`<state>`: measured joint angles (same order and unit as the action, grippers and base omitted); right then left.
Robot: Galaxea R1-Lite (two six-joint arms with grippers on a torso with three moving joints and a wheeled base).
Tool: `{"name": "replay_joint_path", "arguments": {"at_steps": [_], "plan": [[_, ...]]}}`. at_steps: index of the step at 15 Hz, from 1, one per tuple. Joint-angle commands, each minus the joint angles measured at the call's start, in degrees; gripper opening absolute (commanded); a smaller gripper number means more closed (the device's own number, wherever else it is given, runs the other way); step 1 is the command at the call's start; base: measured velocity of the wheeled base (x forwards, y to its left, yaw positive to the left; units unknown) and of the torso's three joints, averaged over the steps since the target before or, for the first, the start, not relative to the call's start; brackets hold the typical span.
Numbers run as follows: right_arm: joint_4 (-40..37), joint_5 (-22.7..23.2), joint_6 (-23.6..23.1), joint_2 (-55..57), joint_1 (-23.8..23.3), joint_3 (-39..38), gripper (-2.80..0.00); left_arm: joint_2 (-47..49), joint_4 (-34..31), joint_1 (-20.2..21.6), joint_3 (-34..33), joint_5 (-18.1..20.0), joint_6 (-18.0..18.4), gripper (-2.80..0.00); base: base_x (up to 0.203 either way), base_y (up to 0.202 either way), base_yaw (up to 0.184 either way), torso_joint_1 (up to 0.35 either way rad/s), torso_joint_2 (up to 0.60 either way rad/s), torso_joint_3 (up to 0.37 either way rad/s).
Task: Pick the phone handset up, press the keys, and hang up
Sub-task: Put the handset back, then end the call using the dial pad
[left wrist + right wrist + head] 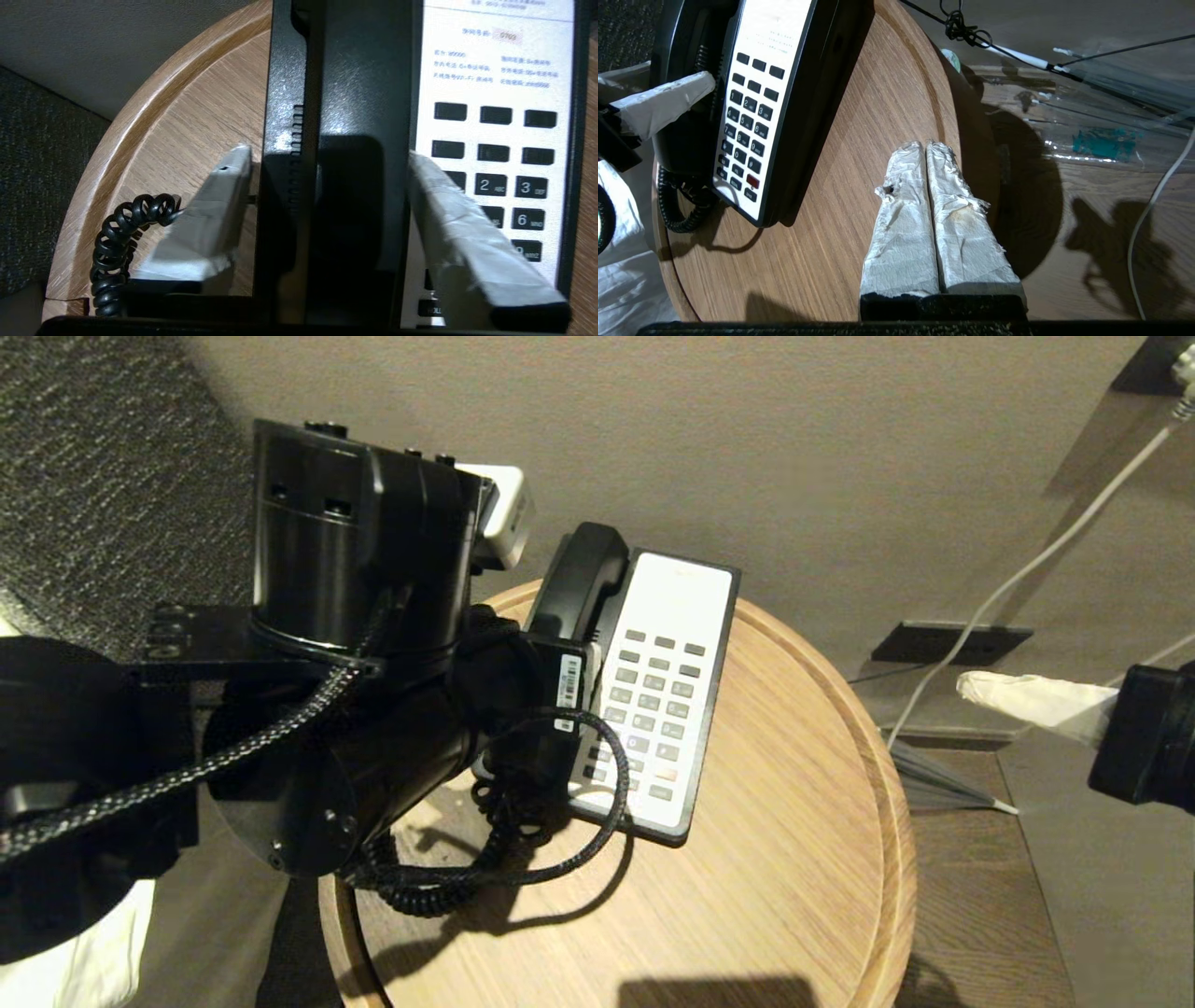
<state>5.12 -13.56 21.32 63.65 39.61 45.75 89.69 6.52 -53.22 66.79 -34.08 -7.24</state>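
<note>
Head view: the left arm hides most of the phone handset (581,581), which lies in its cradle; left gripper (327,158) jaws spread astride it, right gripper (927,154) pressed together.
</note>
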Motion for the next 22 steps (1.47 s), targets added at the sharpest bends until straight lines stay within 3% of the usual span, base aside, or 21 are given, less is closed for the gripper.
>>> {"name": "replay_joint_path", "arguments": {"at_steps": [1,9,10,11,14,22], "plan": [[0.1,-0.1,0.1,0.0,0.0,-0.3,-2.80,-0.1,0.2,0.0,0.6,-0.1,-0.1,0.00,0.000,0.000,0.000,0.000,0.00,0.000],[0.8,0.2,-0.2,0.4,0.2,-1.4,-2.80,-6.5,-0.2,0.0,1.3,-0.4,-0.2,0.00,0.000,0.000,0.000,0.000,0.00,0.000],[0.9,0.5,-0.2,0.9,0.3,-1.0,-2.80,-8.3,-0.2,0.0,1.1,-0.4,-0.3,-1.23,0.000,0.000,0.000,0.000,0.00,0.000],[1.2,1.0,-0.2,1.4,0.5,-0.7,-2.80,-10.2,-0.3,0.0,0.7,-0.4,-0.3,-2.80,0.000,0.000,0.000,0.000,0.00,0.000],[1.6,3.5,-0.2,3.4,3.4,0.8,-2.80,-16.0,-0.7,0.0,-0.4,-0.4,-1.5,-2.80,0.000,0.000,0.000,0.000,0.00,0.000],[1.0,6.7,1.6,18.9,15.4,14.5,-2.80,-30.4,-2.9,0.7,-3.3,-0.5,-3.6,-2.80,0.000,0.000,0.000,0.000,0.00,0.000]]}}
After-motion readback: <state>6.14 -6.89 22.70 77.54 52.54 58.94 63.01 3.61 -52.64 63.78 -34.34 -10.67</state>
